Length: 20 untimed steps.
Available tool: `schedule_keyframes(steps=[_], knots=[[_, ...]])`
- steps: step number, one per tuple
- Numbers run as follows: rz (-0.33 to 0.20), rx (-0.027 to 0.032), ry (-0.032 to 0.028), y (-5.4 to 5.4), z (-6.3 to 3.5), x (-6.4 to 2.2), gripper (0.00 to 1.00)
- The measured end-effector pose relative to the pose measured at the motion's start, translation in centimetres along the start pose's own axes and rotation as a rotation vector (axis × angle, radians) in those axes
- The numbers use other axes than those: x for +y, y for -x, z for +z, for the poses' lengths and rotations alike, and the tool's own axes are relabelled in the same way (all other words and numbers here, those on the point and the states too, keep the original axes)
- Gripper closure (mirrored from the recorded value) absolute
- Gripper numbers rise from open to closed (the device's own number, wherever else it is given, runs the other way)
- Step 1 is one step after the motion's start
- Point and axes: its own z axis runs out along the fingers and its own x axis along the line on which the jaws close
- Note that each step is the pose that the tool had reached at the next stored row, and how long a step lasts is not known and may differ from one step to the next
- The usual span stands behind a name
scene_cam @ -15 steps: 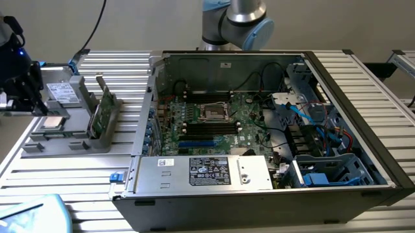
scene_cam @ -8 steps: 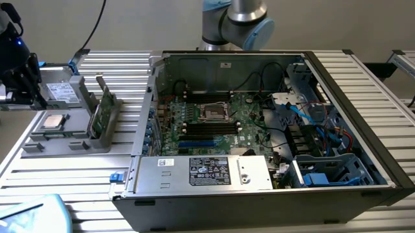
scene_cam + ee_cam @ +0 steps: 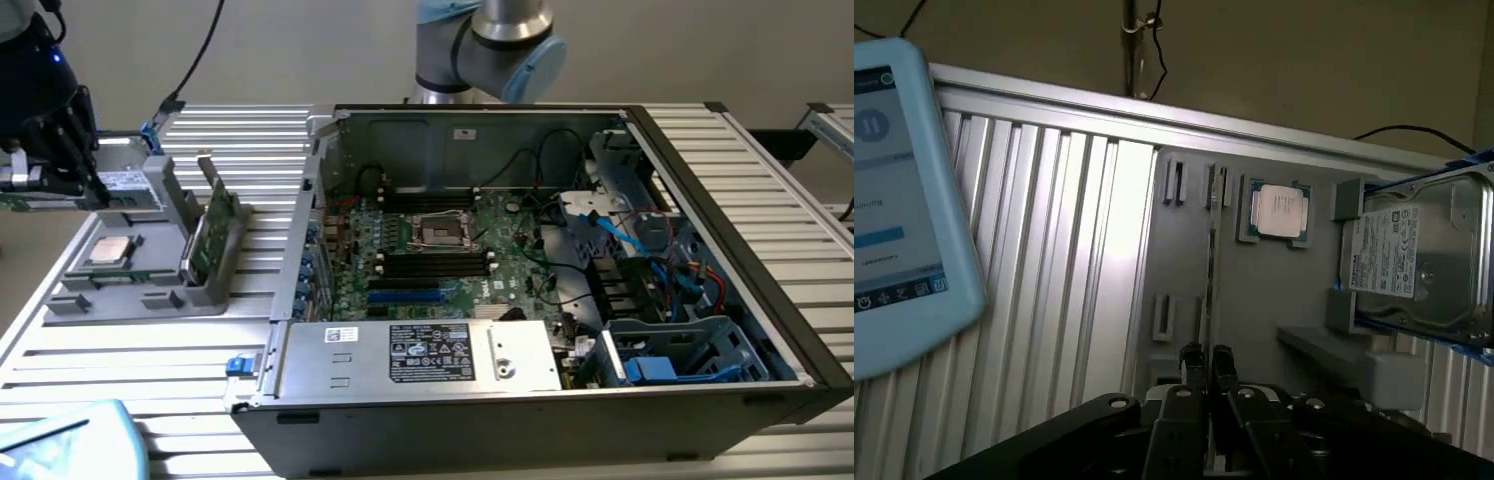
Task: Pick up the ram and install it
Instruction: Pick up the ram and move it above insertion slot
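The ram (image 3: 211, 232) is a thin green board held in my gripper above the grey parts holder (image 3: 147, 290), at the exterior view's left. In the wrist view the ram (image 3: 1211, 255) shows edge-on as a thin line that runs toward my fingertips. My gripper (image 3: 60, 160) hangs above the holder's far left end, over the boxy drive, holding the ram. In the wrist view my gripper (image 3: 1207, 362) has its two dark fingers a slim gap apart, in line with the ram's edge, with the ram between them. Black memory slots (image 3: 434, 264) lie on the motherboard inside the open computer case (image 3: 747, 200).
A square silver processor chip (image 3: 110, 252) (image 3: 1279, 212) and a grey drive with a white label (image 3: 1414, 255) sit in the holder. A pale blue tablet (image 3: 894, 190) lies on the slatted table. Cables, a power supply (image 3: 427, 355) and drive cages crowd the case.
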Motion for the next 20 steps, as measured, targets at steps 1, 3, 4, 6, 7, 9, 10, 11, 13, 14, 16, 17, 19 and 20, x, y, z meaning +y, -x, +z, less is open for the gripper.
schedule_keyframes(steps=[1,3,4,6,7,9,10,11,13,14,16,17,19,20], knots=[[-0.001,-0.0007,0.0001,0.0,-0.32,-0.29,0.85],[-0.003,-0.0023,0.0000,-0.1,-0.90,-0.83,0.85],[-0.003,-0.0029,0.0002,-0.1,-1.22,-1.12,0.85],[-0.004,-0.0036,0.0010,-0.2,-1.81,-1.67,0.85],[-0.004,-0.0041,0.0014,-0.2,-2.10,-1.96,0.85],[-0.005,-0.0046,0.0026,-0.3,-2.58,-2.52,0.85],[-0.005,-0.0047,0.0038,-0.4,-2.80,-2.82,0.85],[-0.005,-0.0048,0.0048,-0.5,-2.99,-3.13,0.85],[-0.005,-0.0050,0.0068,-0.6,-3.33,-3.79,0.85],[-0.006,-0.0051,0.0076,-0.7,-3.50,-4.12,0.85],[-0.006,-0.0053,0.0094,-0.8,-3.82,-4.79,0.85],[-0.007,-0.0053,0.0103,-0.9,-3.99,-5.14,0.85],[-0.008,-0.0055,0.0122,-1.0,-4.29,-5.82,0.85],[-0.008,-0.0056,0.0132,-1.0,-4.44,-6.16,0.85]])
